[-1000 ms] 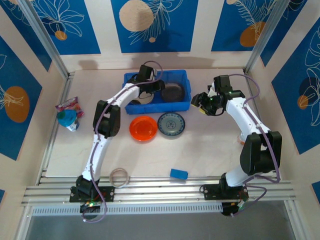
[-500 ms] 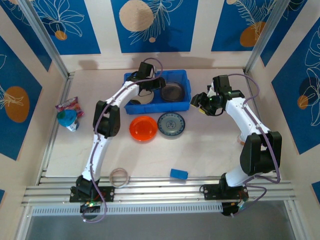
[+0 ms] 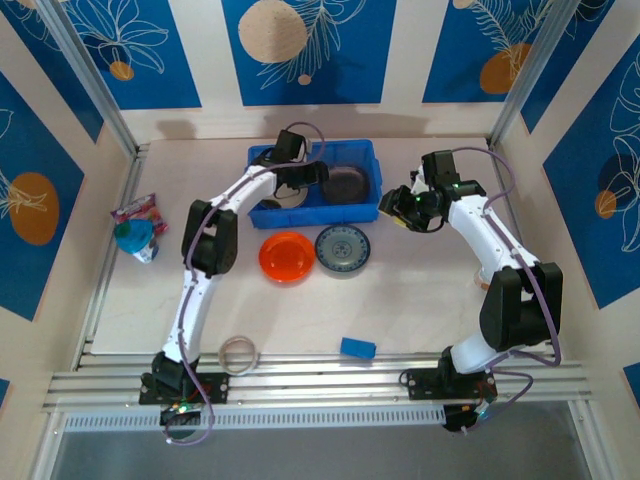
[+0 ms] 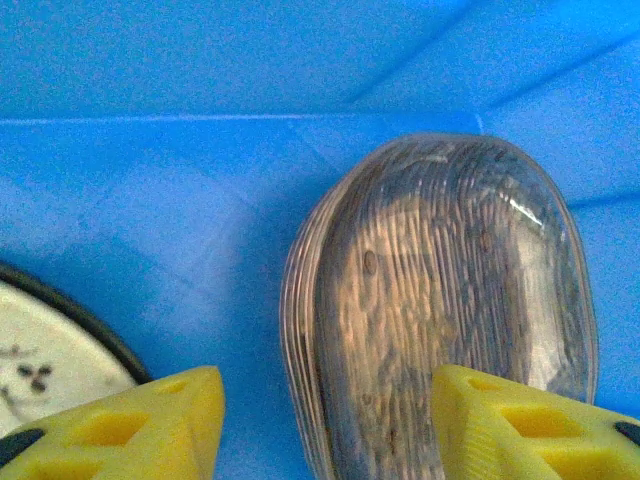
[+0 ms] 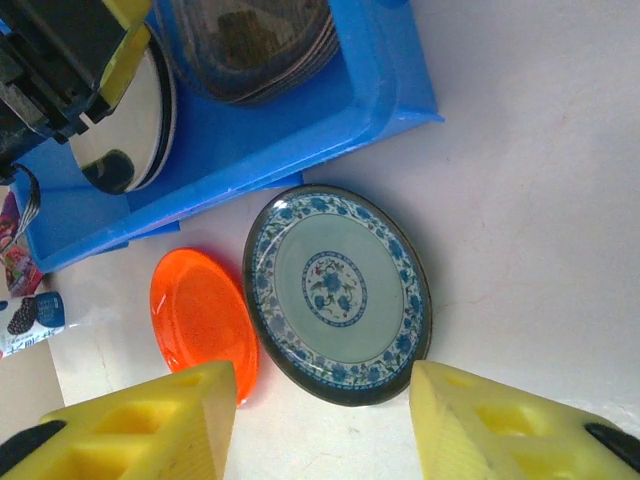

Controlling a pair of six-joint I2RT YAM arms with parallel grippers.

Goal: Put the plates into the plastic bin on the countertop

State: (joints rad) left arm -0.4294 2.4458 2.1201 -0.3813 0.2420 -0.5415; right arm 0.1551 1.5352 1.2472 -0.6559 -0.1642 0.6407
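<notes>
Two plates on worktop: orange plate and blue-white patterned plate, side by side, just in front of the bin.
Plates in bin: cream patterned plates with dark rims at the left and a stack of smoky plates at the right; the number in the stack cannot be told.
Other items: one ring and one blue block, both near the front rail.
Left arm: reaches over the bin's left half, wrist turned down into it.
Left fingers: apart, gripping nothing. A clear ribbed plate lies in the bin beneath them, its edge by one finger.
Right arm: bent toward the bin's right end, above the worktop.
Right fingers: apart and empty, touching no plate.
Change since a second ago: left elbow shifted slightly left. Both worktop plates, ring and block are unmoved.
</notes>
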